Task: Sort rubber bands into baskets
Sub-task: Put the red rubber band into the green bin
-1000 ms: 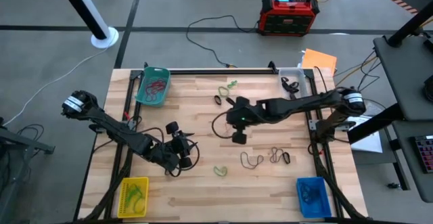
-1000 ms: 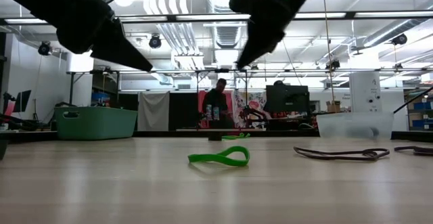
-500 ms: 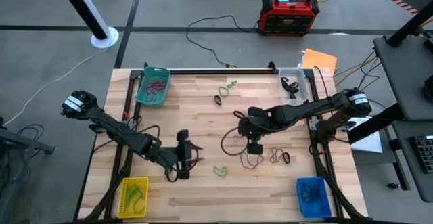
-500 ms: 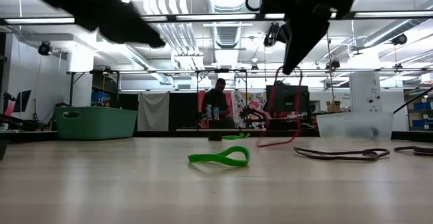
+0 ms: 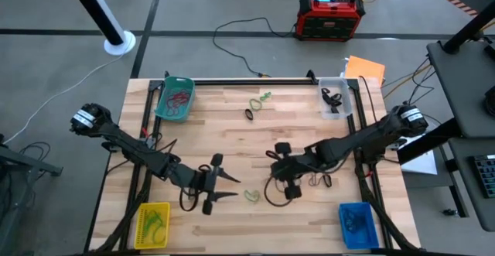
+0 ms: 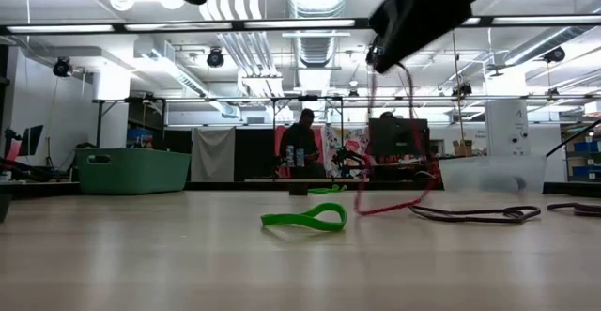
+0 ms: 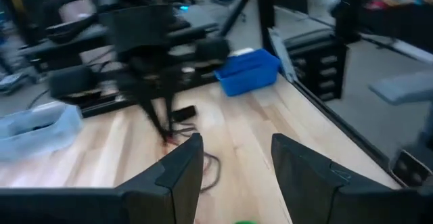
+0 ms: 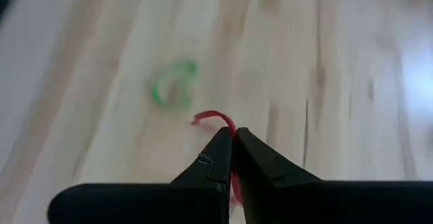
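My right gripper [image 5: 277,175] is over the middle of the table, shut on a red rubber band [image 6: 399,175] that hangs below it. A green rubber band [image 5: 251,196] lies flat on the wood just left of it. My left gripper [image 5: 229,186] hovers open left of the green band, pointing toward the table's right edge, with nothing between its fingers [image 7: 184,176]. The baskets stand at the corners: teal [image 5: 175,99], clear [image 5: 334,100], yellow [image 5: 152,223] and blue [image 5: 357,223]. My right gripper pinches the red band's upper end [image 8: 220,121] between its two fingertips, slanting down from the table's right side. The band hangs slack as a long loop, and its lower end [image 6: 376,209] reaches the tabletop.
Brown and black bands [image 5: 317,179] lie right of my right gripper. A black band [image 5: 251,114] and a green band [image 5: 260,98] lie near the far edge. Each basket holds bands. A red-and-black box [image 5: 331,16] sits on the floor beyond the table.
My right gripper has carried the red band from the table's middle toward the near edge, staying shut; the band now hangs lower, its end at the wood. My left gripper has risen and tipped up from pointing downward to nearly level, facing right.
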Robot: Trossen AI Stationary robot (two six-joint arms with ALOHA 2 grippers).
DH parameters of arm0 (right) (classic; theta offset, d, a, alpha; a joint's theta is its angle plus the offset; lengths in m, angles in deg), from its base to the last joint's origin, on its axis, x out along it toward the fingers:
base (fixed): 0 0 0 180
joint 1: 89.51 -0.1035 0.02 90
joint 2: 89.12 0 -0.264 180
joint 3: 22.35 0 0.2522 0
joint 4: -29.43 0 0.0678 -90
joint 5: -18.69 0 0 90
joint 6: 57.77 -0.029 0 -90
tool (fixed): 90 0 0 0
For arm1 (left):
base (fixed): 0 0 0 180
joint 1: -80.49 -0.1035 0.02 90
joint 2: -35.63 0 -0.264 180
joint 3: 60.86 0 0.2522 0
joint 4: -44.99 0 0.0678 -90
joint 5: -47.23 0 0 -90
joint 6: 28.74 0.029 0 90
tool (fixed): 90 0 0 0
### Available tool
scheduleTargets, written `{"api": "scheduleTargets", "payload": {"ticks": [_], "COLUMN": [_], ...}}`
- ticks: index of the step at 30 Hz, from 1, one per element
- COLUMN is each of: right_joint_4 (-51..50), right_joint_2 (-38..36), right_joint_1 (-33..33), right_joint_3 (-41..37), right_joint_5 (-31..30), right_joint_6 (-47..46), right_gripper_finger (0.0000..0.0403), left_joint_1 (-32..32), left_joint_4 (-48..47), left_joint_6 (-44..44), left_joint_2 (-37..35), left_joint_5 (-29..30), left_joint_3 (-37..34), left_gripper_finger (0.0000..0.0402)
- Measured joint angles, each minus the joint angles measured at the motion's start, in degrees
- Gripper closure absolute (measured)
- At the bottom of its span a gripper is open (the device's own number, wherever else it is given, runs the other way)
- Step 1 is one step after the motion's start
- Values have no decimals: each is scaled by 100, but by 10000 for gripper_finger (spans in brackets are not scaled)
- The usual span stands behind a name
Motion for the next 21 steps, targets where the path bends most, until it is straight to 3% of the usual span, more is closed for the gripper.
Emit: {"api": "scheduleTargets", "payload": {"ticks": [3, 9, 14, 21], "right_joint_4": [1292, 3552, 4228, 4941], "right_joint_2": [0, 77, 140, 541], "right_joint_1": [-6, 90, 105, 120], "right_joint_3": [-298, -663, -682, -682], "right_joint_5": [-34, -42, -40, 4], "right_joint_6": [601, 1697, 2063, 2422], "right_gripper_finger": [394, 394, 394, 394], "left_joint_1": [-4, -17, -18, -31], "left_joint_4": [21, -62, -366, -362], "left_joint_6": [-409, -929, -1246, -1156], "left_joint_2": [-9, -20, -20, 119], "left_joint_5": [364, 549, 1010, 1029], "left_joint_3": [91, 106, 107, 107], "left_gripper_finger": [242, 219, 174, 133]}}
